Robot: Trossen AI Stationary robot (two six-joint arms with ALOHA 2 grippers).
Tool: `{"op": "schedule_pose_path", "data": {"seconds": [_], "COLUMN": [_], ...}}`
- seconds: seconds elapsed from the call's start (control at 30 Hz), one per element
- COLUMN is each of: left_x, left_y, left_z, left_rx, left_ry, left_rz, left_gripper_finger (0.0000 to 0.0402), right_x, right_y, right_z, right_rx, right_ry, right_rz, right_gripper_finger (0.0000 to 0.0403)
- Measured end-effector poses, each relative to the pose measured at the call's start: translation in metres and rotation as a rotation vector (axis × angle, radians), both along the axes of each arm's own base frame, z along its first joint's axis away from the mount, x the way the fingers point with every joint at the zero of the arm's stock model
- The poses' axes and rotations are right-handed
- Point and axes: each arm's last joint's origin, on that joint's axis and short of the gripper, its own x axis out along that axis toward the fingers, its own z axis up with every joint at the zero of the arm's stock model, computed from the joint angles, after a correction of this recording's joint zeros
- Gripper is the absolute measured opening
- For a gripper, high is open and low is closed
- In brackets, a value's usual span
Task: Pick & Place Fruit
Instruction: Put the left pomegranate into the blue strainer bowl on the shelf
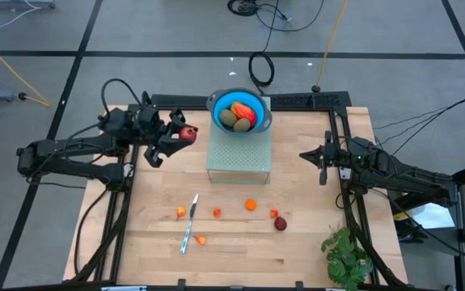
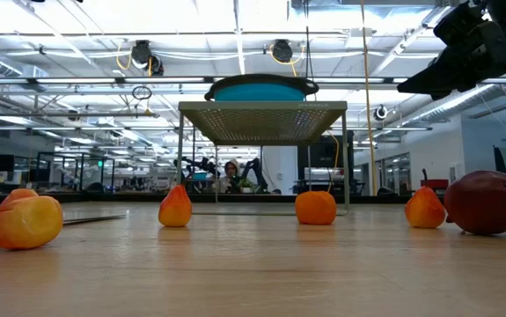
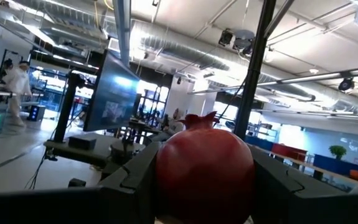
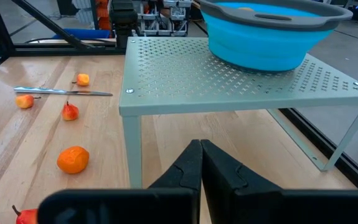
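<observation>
Legible text, labels, brands, numbers, signs: none found in any view. The large glowing blue wall screen (image 3: 115, 93) in the room behind shows pale marks too blurred to read. No readable marking on the blue bowl with grey rim (image 4: 272, 28) or the pale green perforated metal stand (image 4: 228, 78).

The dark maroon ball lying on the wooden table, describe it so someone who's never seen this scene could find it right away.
Start at the wooden table and find the green leafy plant at its front right corner. Just up and left of the plant lies the dark maroon ball, with a tiny red fruit piece beside it. It is darker and bigger than the small orange and red pieces around it.
</observation>
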Motion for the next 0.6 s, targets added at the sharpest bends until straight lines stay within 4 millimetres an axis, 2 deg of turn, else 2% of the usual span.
{"op": "schedule_pose_path", "data": {"seconds": [0.2, 0.6], "left_x": [0.001, 0.008], "left_y": [-0.001, 0.002], "left_z": [-0.002, -0.020], "left_rx": [0.109, 0.334], "left_ry": [-0.004, 0.162], "left_rz": [0.064, 0.407], "left_gripper_finger": [0.0177, 0.0177], "right_x": [0.000, 0.000], "right_y": [0.000, 0.000], "right_z": [0.000, 0.000], "right_rx": [0.000, 0.000], "right_ry": [0.000, 0.000], "right_rz": [0.000, 0.000], "right_gripper_finger": [0.0000, 0.0000]}}
